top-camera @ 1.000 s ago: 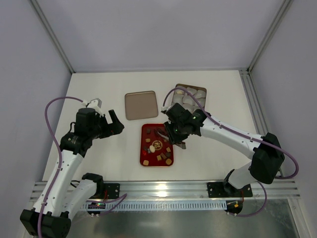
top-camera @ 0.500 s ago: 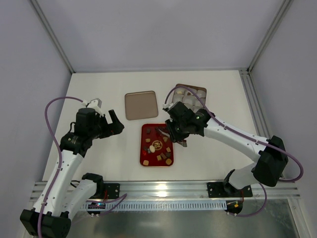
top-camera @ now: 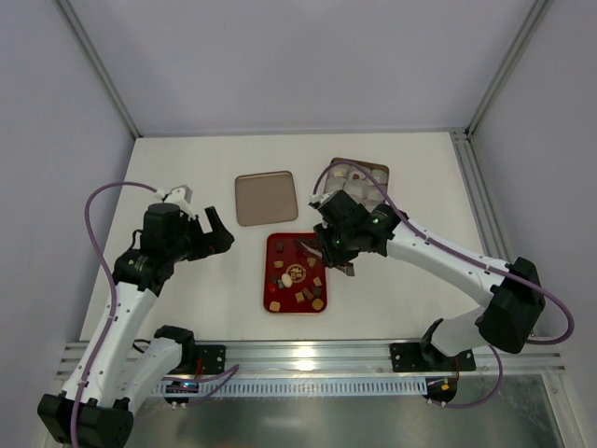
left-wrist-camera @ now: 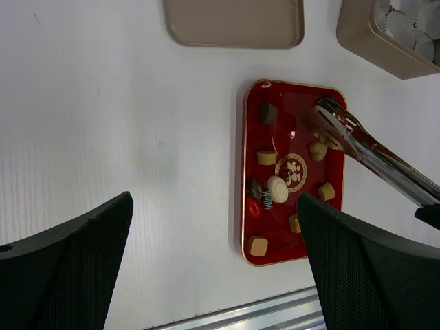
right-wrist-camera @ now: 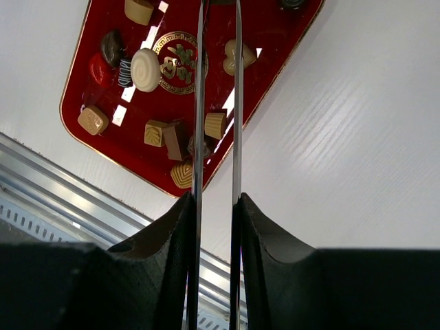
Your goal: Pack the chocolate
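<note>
Left gripper (top-camera: 220, 233) spread wide, nothing held, right gripper (right-wrist-camera: 215, 206) clamped on one pair of tongs (left-wrist-camera: 357, 144), tips over one red tray (left-wrist-camera: 302, 103), about a dozen chocolates (left-wrist-camera: 278, 188) laid in tray, one tan lid (top-camera: 266, 197), one box (top-camera: 378, 170).

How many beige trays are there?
2. A flat tray lies beyond the red tray; a deeper tray holding paper cups sits to its right, partly behind the right arm.

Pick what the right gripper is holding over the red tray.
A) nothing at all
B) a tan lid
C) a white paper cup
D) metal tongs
D: the right gripper is shut on a pair of metal tongs, whose tips reach out over the red tray.
</note>
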{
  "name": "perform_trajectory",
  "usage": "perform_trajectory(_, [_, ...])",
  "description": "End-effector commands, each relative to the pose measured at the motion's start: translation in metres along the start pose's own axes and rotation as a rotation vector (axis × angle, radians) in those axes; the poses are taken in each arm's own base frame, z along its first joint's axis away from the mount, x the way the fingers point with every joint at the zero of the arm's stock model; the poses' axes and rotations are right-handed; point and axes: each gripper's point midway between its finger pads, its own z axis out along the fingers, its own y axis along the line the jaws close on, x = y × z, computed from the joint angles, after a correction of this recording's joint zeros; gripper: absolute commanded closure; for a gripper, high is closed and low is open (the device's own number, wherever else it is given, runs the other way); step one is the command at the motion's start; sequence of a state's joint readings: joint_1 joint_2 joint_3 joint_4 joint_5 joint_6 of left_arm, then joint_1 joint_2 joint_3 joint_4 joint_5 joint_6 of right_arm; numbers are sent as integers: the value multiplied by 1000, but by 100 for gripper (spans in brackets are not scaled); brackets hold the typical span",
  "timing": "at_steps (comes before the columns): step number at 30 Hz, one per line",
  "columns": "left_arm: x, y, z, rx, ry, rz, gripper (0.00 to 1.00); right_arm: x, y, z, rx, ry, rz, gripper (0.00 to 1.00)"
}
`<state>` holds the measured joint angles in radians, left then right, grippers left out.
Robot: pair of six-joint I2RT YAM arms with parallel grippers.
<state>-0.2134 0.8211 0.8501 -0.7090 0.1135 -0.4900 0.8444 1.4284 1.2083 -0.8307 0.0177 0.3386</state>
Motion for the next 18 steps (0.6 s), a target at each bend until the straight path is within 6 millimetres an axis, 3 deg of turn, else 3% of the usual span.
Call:
perform_trajectory(1, [-5,-2,-1,5,-23,3,0,-25,-1,-24,-9,-103,15,67])
perform_trajectory(10, [-5,-2,-2,6,-24,3,0,-51,-32,-48,20,-178,67,67])
perform_trajectory(18, [-4,-2,-1,7,-20,3,0,-85,-87,-72,75,-273,177,67])
